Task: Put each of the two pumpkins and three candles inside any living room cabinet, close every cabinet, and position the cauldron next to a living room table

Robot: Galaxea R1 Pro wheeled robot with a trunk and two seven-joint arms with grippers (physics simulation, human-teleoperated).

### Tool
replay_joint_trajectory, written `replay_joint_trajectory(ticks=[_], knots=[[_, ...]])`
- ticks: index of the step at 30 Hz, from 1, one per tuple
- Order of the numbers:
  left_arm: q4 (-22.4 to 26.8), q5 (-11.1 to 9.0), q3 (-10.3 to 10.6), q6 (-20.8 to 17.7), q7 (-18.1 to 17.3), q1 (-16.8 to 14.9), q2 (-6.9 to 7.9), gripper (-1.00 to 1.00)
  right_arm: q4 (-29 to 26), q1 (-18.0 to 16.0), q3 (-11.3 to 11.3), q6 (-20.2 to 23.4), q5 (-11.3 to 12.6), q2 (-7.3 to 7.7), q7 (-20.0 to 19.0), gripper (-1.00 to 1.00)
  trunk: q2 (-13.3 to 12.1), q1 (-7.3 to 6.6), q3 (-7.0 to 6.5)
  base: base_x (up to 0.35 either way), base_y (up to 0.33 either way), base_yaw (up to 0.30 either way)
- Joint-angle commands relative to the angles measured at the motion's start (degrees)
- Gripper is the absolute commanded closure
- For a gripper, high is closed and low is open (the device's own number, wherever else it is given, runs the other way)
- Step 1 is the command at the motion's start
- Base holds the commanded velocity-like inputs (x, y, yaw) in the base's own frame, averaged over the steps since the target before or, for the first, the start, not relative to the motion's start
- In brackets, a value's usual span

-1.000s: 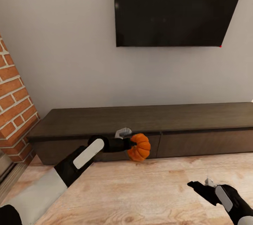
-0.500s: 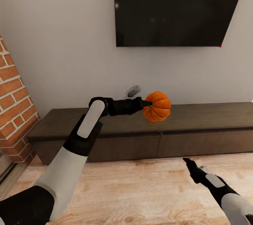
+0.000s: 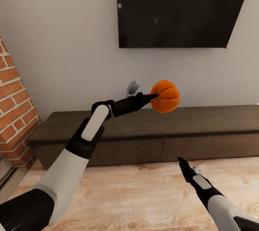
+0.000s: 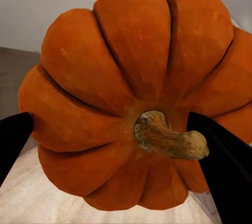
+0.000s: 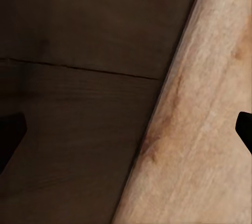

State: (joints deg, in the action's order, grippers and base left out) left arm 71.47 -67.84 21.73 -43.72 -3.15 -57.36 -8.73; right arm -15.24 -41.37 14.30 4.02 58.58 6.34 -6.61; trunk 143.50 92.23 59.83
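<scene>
Left gripper [image 3: 155, 97] clamps pumpkin [image 3: 165, 96], cabinet [image 3: 151, 130] below it, drawers shut. Right gripper [image 3: 181, 161] wide open, empty; should pull a drawer first.

Both arms have glossy white upper shells, black joints and forearms with pale grey oval panels, ending in slim black grippers with pointed fingers.

1 orange ribbed pumpkin [image 3: 165, 96], stem sideways, held above the closed dark-brown cabinet [image 3: 144, 135].
</scene>
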Motion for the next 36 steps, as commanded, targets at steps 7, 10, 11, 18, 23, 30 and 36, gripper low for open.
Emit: replay_joint_trajectory(ticks=[7, 10, 11, 18, 23, 30, 36], knots=[[-0.5, -0.5, -0.6, -1.9, 1.2, 0.0, 0.01, 1.0, -0.7, 0.0, 0.8, 1.7, 2.8, -0.09, -0.7, -1.0, 0.1, 0.17, 1.6, 0.0, 0.0, 0.0], [1.0, -3.9, -2.7, -2.9, 7.8, 0.0, 0.31, 1.0, -0.8, 0.0, 0.8, 1.9, 7.2, -0.39, -1.1, -1.0, 0.2, 0.24, 2.27, 0.0, 0.0, 0.0], [1.4, -4.7, -3.2, -3.7, 8.3, 0.0, 0.35, 1.0, -0.8, 0.0, 0.7, 1.8, 7.5, -0.46, -2.0, -1.0, 0.2, 0.27, 2.49, 0.0, 0.0, 0.0], [4.3, -6.1, -4.0, -8.0, 7.8, 0.0, 0.2, 1.0, -0.3, 0.0, 0.5, 2.0, 8.1, 0.04, -14.9, -1.0, 0.3, 0.45, 4.04, 0.0, 0.0, 0.0], [4.8, -6.2, -3.8, -8.4, 7.3, 0.0, 0.04, 1.0, 0.0, 0.0, 1.0, 1.6, 11.7, 0.1, -19.1, -1.0, 0.3, 0.58, 5.15, 0.0, 0.0, 0.0], [4.9, -6.3, -3.9, -8.4, 4.8, 0.0, 0.33, 1.0, 0.0, 0.0, 1.1, 0.7, 12.6, 0.06, -21.4, -1.0, 0.4, 0.76, 6.7, 0.0, 0.0, 0.0], [4.9, -6.3, -3.9, -8.4, 4.2, 0.0, 0.38, 1.0, 0.0, 0.0, 0.9, -1.3, 12.5, -0.25, -21.2, -1.0, 0.5, 0.91, 8.03, 0.0, 0.0, 0.0]])
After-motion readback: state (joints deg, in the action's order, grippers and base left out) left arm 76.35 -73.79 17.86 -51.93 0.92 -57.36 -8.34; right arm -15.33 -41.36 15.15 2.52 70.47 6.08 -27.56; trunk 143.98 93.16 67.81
